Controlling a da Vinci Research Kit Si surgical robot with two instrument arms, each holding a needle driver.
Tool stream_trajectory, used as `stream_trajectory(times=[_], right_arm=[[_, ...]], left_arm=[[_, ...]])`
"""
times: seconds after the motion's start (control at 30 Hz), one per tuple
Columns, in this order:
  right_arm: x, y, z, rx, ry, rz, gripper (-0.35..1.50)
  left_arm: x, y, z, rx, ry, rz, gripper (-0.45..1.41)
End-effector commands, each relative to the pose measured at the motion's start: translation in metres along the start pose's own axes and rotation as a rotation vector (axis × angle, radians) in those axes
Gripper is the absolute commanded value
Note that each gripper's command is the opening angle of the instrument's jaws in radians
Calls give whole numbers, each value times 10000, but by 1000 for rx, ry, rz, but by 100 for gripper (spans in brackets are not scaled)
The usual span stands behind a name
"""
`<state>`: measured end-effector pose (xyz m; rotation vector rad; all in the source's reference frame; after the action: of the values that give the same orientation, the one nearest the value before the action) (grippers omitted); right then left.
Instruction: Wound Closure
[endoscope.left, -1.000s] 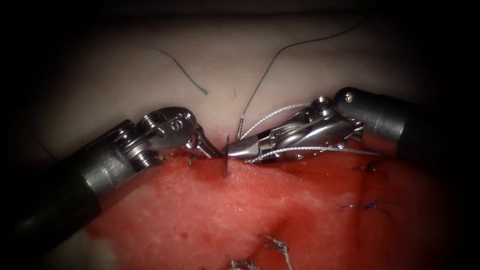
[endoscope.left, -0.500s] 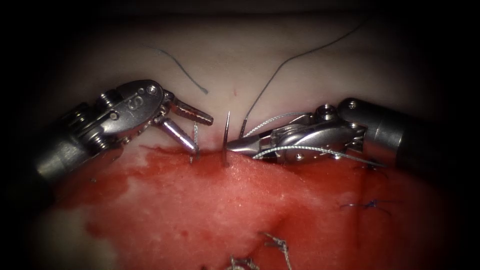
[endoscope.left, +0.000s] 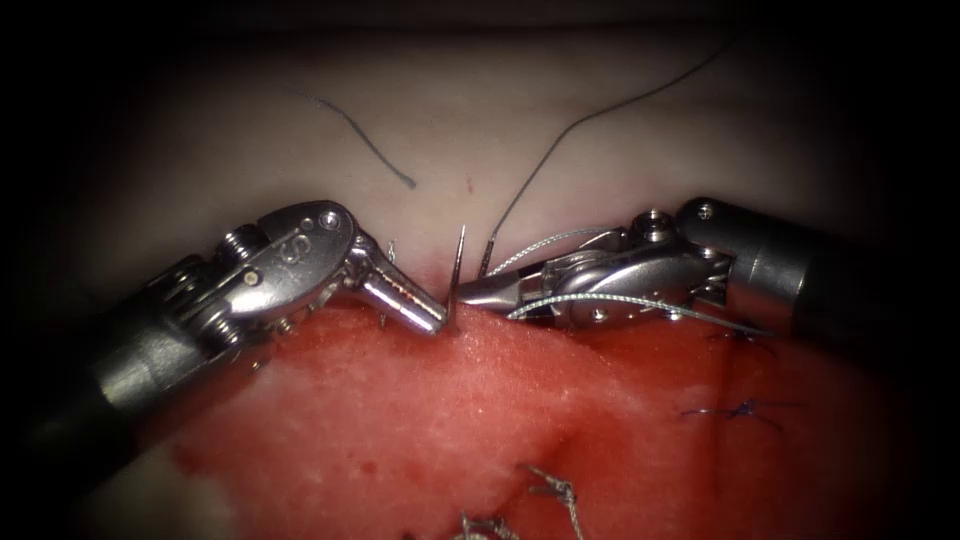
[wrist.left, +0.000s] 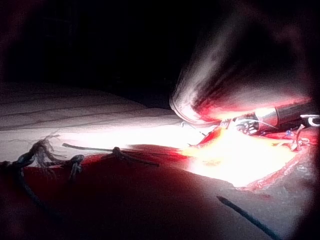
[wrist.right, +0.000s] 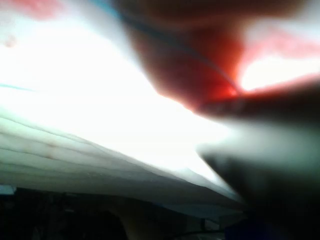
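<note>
Endoscope view, starting at nine o'clock: the left arm's tool (endoscope.left: 428, 316) slants in from the eight o'clock edge, its shaft dark and its steel wrist bright. Its jaws lie pressed together, their tip touching the needle (endoscope.left: 457, 268) low down, right where the needle meets the tissue (endoscope.left: 480, 400). Whether they actually pinch the needle or merely rest against it cannot be told.

At the centre the needle stands nearly upright, its point toward twelve o'clock and its lower part sunk in the red, wet edge of the tissue. Just beside it toward three o'clock, the right arm's tool (endoscope.left: 466, 293) reaches in from the three o'clock edge, jaws closed, tip against the needle a little above the tissue line; it does not grip the needle there, low on the exposed part.

The thread (endoscope.left: 560, 140) rises from just right of the needle and curves away toward one o'clock over the pale skin. A loose cut end of thread (endoscope.left: 365, 145) lies on the skin toward eleven o'clock, well apart from both tools. Toward four o'clock, dark finished stitches (endoscope.left: 740, 410) cross the tissue. Red fluid (endoscope.left: 330, 350) coats the tissue around both tool tips.

Left wrist view: knotted stitches (wrist.left: 60, 160) lie across the tissue.
</note>
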<state>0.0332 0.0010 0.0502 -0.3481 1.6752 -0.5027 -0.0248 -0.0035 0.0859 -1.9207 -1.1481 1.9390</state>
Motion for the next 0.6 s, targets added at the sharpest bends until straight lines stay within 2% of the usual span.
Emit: stream_trajectory(times=[0.03, 0.13, 0.17, 0.2, 0.23, 0.27, 0.33, 0.43, 0.53, 0.6], right_arm=[[1, 16, 8, -7, 2, -7, -35], [1, 16, 8, -7, 2, -6, -35], [1, 16, 8, -7, 2, -6, -35], [1, 16, 8, -7, 2, -7, -35], [1, 15, 8, -7, 2, -7, -35], [1, 15, 8, -7, 2, -7, -35], [1, 15, 8, -7, 3, -7, -35], [2, 15, 8, -8, 0, -7, -35], [1, 15, 8, -8, 0, -7, -35], [1, 15, 8, -8, 0, -7, -35]], left_arm=[[14, -7, 3, 3, 14, 12, -45], [11, -9, 9, 3, 9, 16, -45], [10, -10, 11, 2, 8, 18, -35], [9, -11, 11, -1, 6, 13, -10], [8, -11, 10, -6, 5, 1, 0], [8, -11, 9, -3, 6, 1, 2], [10, -10, 4, 11, 10, -29, 26], [14, -7, -4, 20, -4, -58, 26], [16, -9, -6, 30, 1, -60, 41], [16, -9, -6, 31, 1, -60, 41]])
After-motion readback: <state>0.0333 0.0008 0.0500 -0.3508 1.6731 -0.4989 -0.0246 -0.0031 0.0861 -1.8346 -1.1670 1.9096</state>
